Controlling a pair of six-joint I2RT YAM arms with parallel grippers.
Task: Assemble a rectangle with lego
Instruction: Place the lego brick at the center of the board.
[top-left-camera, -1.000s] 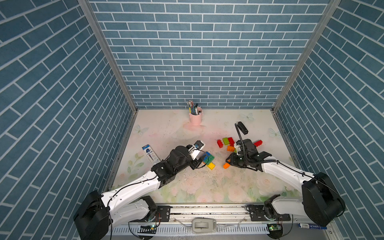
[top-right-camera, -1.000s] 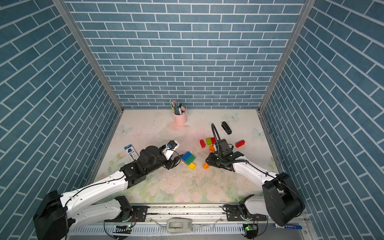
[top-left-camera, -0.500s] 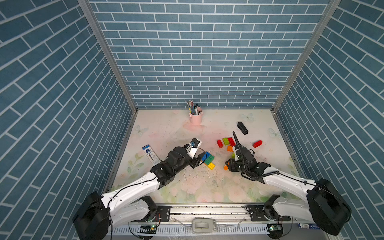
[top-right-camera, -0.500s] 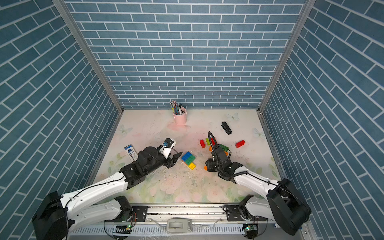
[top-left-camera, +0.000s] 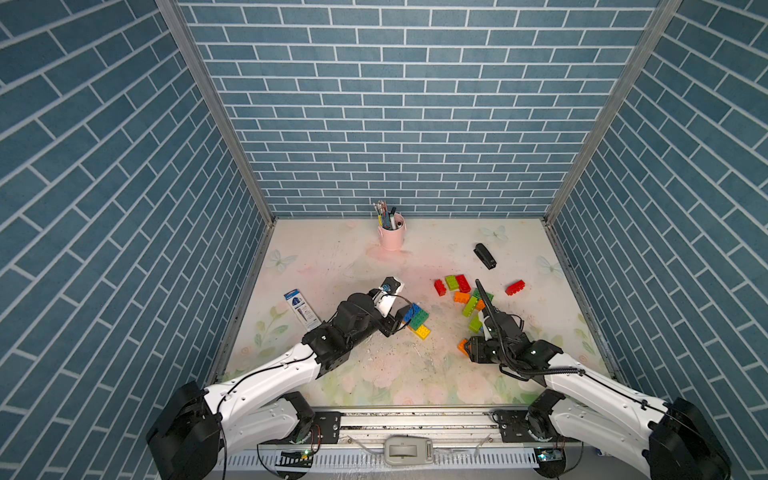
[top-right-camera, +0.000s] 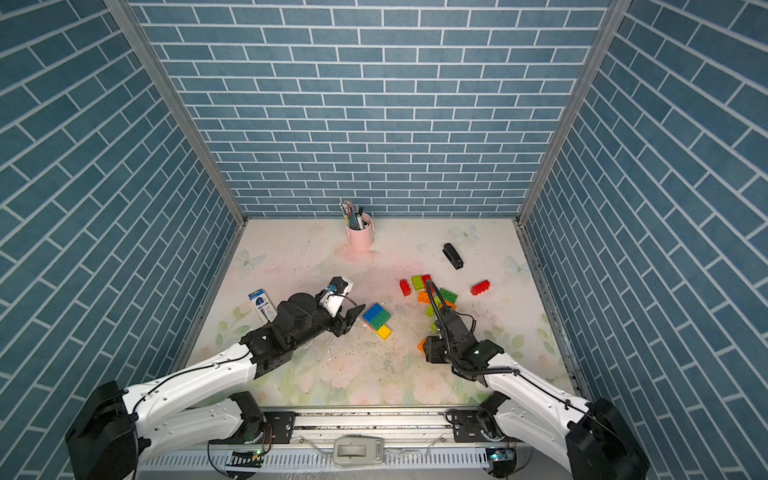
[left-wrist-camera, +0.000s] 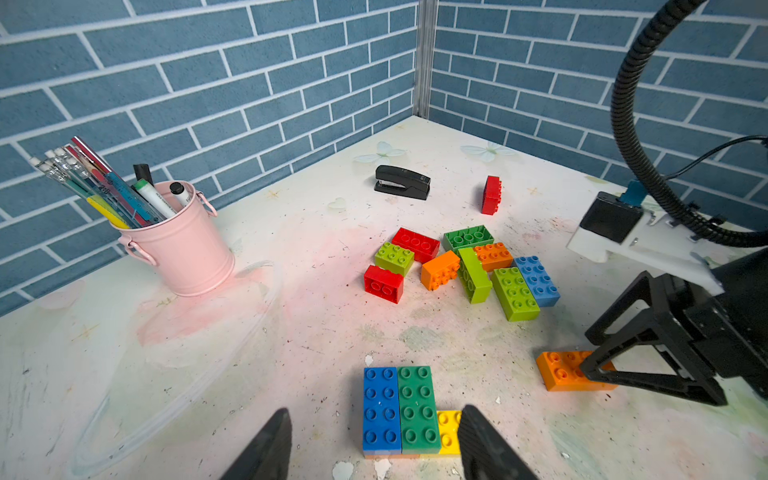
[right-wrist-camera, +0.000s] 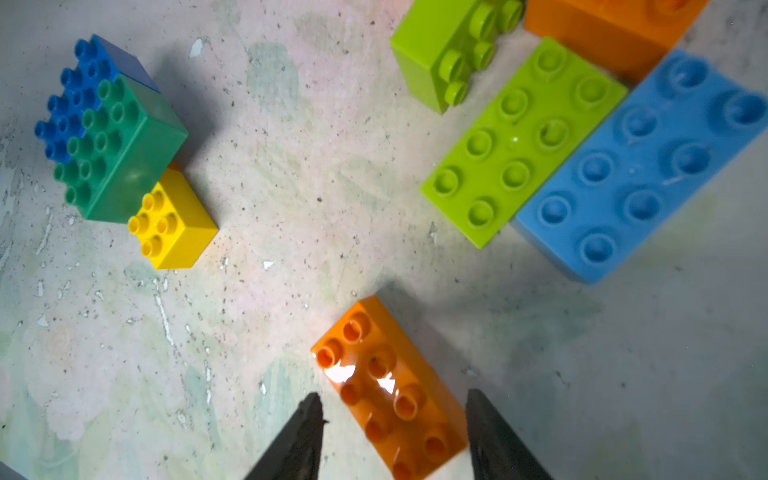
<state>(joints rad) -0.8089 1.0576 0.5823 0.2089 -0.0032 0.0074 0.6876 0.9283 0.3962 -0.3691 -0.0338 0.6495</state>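
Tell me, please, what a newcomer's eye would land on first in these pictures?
The bright loose bricks strewn right of centre stand out first, and left of them the joined blue, green and yellow block, just ahead of the open left gripper. Next comes the right gripper, jaws open astride a lone orange brick nearer the front. At the back stands a pink bucket of pens.

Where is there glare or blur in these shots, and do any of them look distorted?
Right wrist view: white glare patches sit on the orange brick, and the close light-blue brick looks soft. Left wrist view: evenly lit, and the stapler is crisp. In both top views: wide-angle stretch splays the blue walls outward, with no glare.
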